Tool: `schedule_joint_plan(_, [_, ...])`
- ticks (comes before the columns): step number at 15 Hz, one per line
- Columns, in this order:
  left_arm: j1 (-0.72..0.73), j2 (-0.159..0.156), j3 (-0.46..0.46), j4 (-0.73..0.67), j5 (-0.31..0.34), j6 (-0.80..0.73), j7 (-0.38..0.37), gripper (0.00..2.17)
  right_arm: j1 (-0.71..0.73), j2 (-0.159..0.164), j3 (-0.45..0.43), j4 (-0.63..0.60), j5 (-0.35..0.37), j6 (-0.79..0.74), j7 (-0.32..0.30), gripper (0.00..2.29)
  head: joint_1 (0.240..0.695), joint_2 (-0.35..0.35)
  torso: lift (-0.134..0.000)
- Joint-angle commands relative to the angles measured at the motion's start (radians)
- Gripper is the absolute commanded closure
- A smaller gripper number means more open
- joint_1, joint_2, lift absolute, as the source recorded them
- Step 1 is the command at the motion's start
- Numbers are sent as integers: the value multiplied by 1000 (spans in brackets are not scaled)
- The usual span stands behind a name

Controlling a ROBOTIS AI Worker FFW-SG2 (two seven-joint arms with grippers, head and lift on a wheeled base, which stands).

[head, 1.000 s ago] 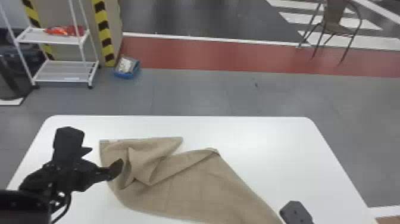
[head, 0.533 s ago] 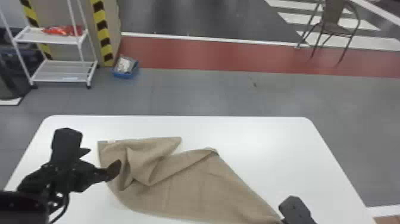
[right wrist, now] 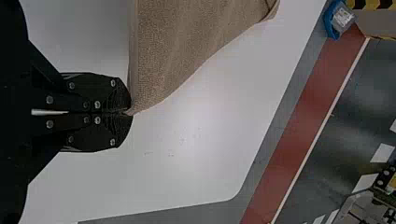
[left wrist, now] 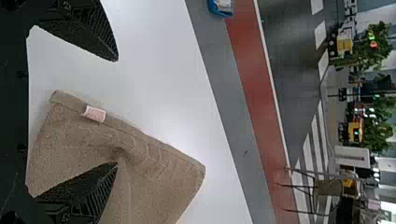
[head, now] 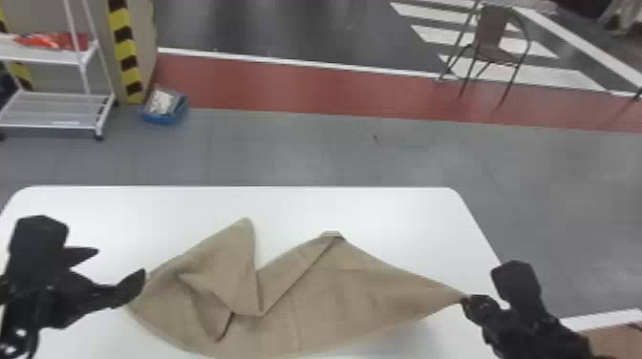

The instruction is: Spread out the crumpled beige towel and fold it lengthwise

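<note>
So the beige towel [head: 315, 305] lay half-crumpled across the near part of the bench [head: 382, 215]; the right fingers [right wrist: 109, 95] were clenched on its right corner, I figured to pull it taut; the left fingers [left wrist: 100, 39] sat spread at its left edge, probably lined up to grab the bunched side.

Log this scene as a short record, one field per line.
Item: crumpled beige cloth towel with a small pale label
Surface: white table with rounded corners
Towel state: bunched and folded over at left, drawn to a point at right
Left gripper: open at the towel's left end, one finger in front of the cloth
Right gripper: shut on a towel corner
Progress: not yet flat or folded lengthwise
</note>
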Motion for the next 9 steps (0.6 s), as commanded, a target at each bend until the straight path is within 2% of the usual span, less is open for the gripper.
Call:
schedule_joint_plan(1, [19, 39, 57, 57, -27, -179, -70, 154, -21, 1, -16, 26, -6, 4, 0, 2037, 695, -274, 0])
schedule_joint_plan(3, [46, 109, 77, 120, -96, -391, -133, 208, -25, 1, -16, 37, -13, 1, 0, 2037, 695, -265, 0])
schedule_joint_plan(4, [74, 135, 77, 139, -169, -483, -134, 208, -27, 1, -16, 38, -15, 4, 0, 2037, 695, -255, 0])
schedule_joint_plan(7, [105, 143, 85, 206, -353, -780, -133, 215, -36, 1, -13, 44, -33, 10, 0, 2037, 695, -228, 0])
schedule_joint_plan(9, [95, 146, 50, 249, -459, -833, -88, 259, -36, 1, -11, 44, -35, 10, 0, 2034, 695, -240, 0])
